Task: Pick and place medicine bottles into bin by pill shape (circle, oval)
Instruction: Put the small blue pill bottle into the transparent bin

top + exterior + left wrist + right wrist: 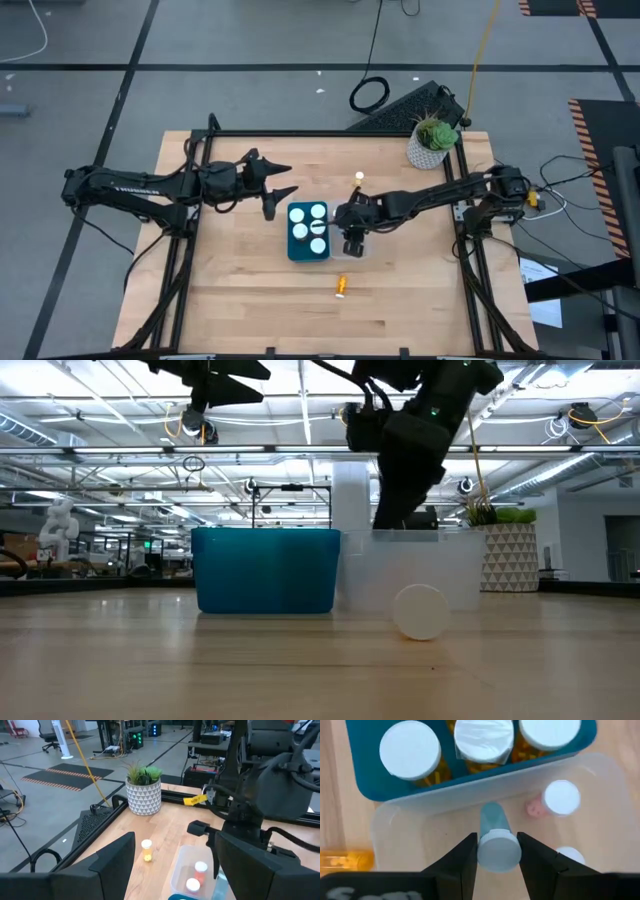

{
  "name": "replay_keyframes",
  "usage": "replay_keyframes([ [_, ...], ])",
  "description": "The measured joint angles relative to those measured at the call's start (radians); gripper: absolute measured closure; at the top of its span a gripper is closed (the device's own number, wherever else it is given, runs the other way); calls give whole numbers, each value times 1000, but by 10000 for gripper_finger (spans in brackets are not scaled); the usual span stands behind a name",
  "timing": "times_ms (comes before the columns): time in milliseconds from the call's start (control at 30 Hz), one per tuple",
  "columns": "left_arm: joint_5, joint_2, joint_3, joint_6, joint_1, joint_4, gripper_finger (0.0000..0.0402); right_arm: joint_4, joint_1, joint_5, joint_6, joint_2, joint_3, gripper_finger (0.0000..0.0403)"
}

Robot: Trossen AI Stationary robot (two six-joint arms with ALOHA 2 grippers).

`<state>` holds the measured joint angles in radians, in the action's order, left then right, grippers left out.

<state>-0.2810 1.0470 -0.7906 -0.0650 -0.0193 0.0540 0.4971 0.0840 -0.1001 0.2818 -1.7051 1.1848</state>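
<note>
We see the right end effector [497, 851] hanging over the clear bin [400, 827], its two dark fingers closed on the white cap of a slim teal bottle [495, 837] (the body points down into the bin). In that clear bin a pink bottle [555, 800] already stands with its white cap up, and part of another white cap [570, 855] shows near it. Just beside it, touching, sits the blue bin [307, 231], holding several amber bottles with white caps [410, 750]. One amber bottle [340, 287] lies on its side on the desk [240, 290] in front of the bins, and another [358, 179] stands behind them, toward the potted plant [432, 140]. The left end effector [280, 180] hovers left of the blue bin, fingers spread and empty.
</note>
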Motion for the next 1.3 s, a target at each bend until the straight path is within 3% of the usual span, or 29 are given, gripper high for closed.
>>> replay_keyframes([
  [133,0,0,0,0,0,1,128,89,-12,0,-5,-39,41,280],
  [367,1,0,0,1,0,-8,128,83,-18,26,-33,-82,69,280],
  [1300,1,0,0,1,1,-4,128,80,-17,26,-78,-75,68,247],
])
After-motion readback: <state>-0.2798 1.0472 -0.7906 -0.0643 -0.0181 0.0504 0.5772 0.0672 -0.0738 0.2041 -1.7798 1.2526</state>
